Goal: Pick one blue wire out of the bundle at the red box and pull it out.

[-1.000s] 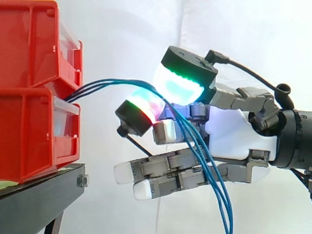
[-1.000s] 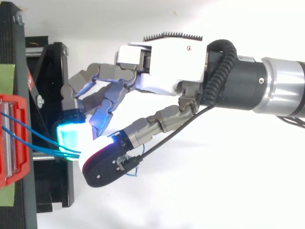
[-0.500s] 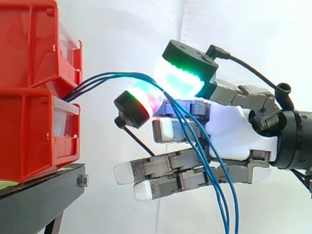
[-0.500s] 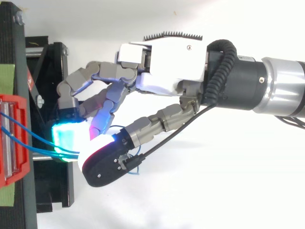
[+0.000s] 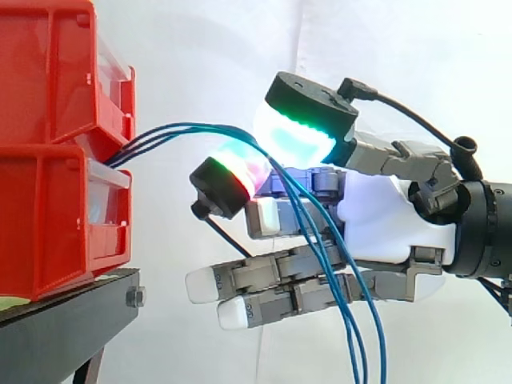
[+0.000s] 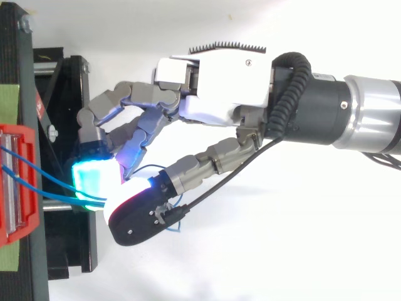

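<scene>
The hand [image 5: 384,224] reaches in at the front edge of the stacked red bins [image 5: 48,216], two glowing pads [image 5: 292,136] closed in a pinch on the blue wires [image 5: 148,138]. Its other fingers lie straight and idle below. The wires leave the seam between the upper and lower bin, arch outward past the corner of the black stand [image 5: 64,320], pass between the pads and hang down across the palm. Seen from above, the pads meet just off the bins' face, where the strands run in. Whether one strand or several sit in the pinch cannot be told.

The wires look thin, light and limp, and probably slick in their sheath — likely to slide through a loose pinch and to drag their neighbours along. The best hold appears to be on the free arch near the bins, where the strands fan slightly apart, with one taken squarely between the pads.
</scene>
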